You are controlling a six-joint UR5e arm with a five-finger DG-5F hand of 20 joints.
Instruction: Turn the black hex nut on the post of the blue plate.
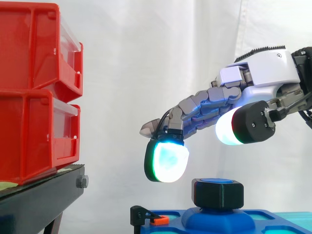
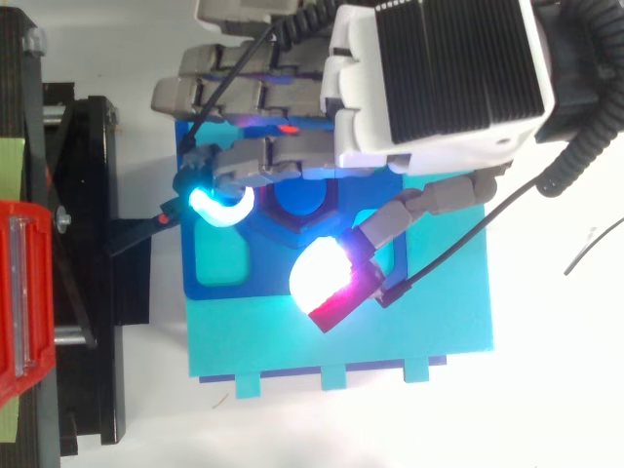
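Observation:
A black hex nut sits on the blue post of the blue plate. My hand hovers above the nut, coming in from the right in the side view. Its fingers reach out nearly straight, with a cyan-white pad hanging just left of and above the nut. The thumb pad hangs above the nut's right side. Nothing is held, and the pads are clear of the nut. In the top view the hand covers the plate's far part.
Two stacked red bins stand on a black stand at the left. A small black clip with an orange part sits at the plate's left edge. The plate lies on a teal board.

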